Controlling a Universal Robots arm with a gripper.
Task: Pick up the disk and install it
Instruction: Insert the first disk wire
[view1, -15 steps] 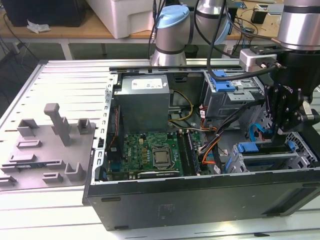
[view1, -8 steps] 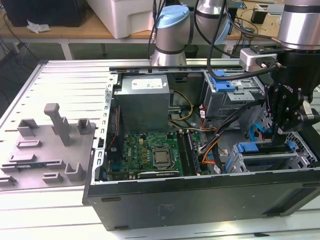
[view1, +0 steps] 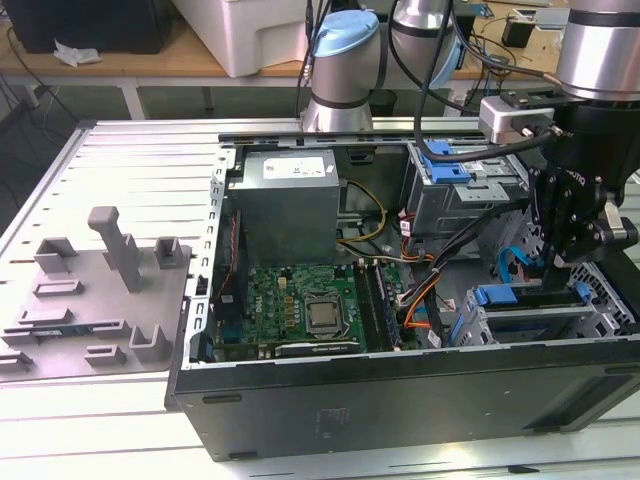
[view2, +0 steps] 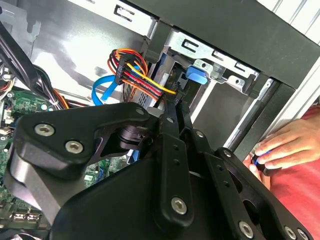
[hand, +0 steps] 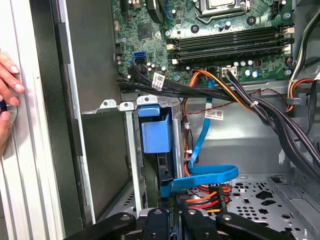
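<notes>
Ribbed metal forms the surface (view1: 150, 170) that carries an open black computer case (view1: 400, 400). A grey moulded fixture (view1: 110, 290) lies beside the case on the exterior view's left, and the silver arm (view1: 600, 50) reaches down over the case's corner on the exterior view's right. There the drive cage (view1: 525, 325) holds the disk (view1: 498, 295), which stands on edge with its blue bracket uppermost. The black end effector (view1: 572, 262) is down on it, by the look clenched, with the disk's top edge between its fingers (view2: 172, 120). The disk's long axis appears to run across the exterior view. The bracket's blue tab sits toward that view's left and the end effector is over the opposite end, so the disk lies between and ahead of the tips. The first wrist view looks along the slot and catches the disk's blue bracket (hand: 156, 135) beyond the end effector (hand: 176, 220), with a blue cable (hand: 205, 175) looped close beside it. The exterior view alone takes in the whole motherboard (view1: 300, 300). Both wrist views bring in a person's hand (view2: 285, 147) holding a small object by the table's edge.
</notes>
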